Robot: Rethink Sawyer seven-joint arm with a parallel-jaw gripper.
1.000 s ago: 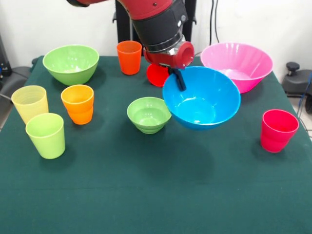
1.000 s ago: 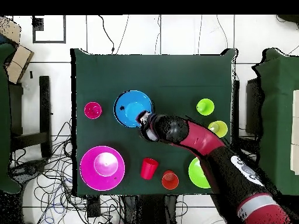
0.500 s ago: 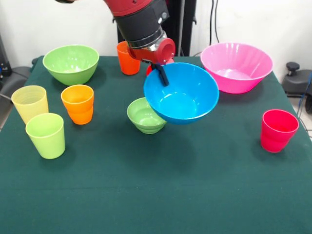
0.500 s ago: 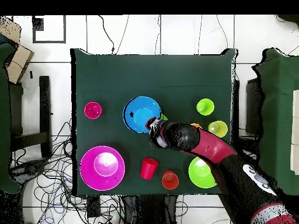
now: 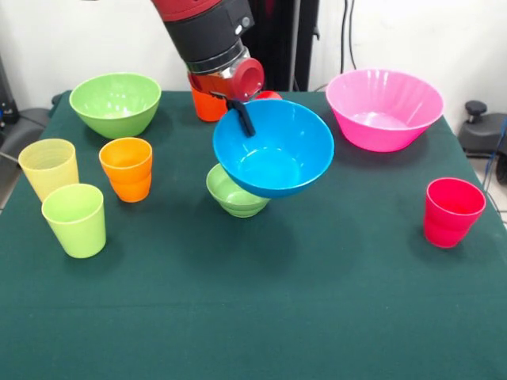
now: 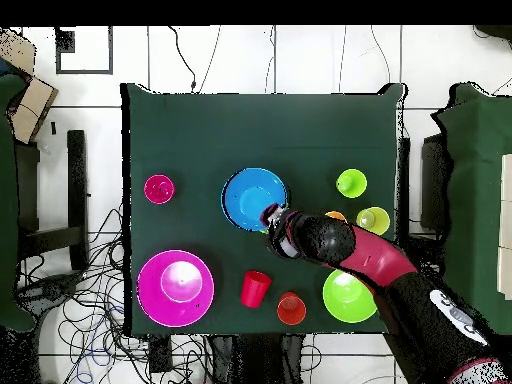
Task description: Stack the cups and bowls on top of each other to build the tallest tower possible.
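One blue bowl [image 5: 273,157], glossy, tilted, off the table [image 5: 253,317]; I see my gripper [image 5: 240,115] pinching its rim at 11 o'clock, small green bowl [image 5: 230,194] partly under it.

The surface [image 5: 261,317] wears a dark green cloth; the small light green bowl [image 5: 231,192] sits near its middle; left of that bowl stand an orange cup [image 5: 127,169], a pale yellow cup [image 5: 49,167] and a lime green cup [image 5: 74,219]; the large light green bowl [image 5: 116,104] sits behind those; far right of the small bowl stand the pink bowl [image 5: 385,108] and a pinkish-red cup [image 5: 452,211].
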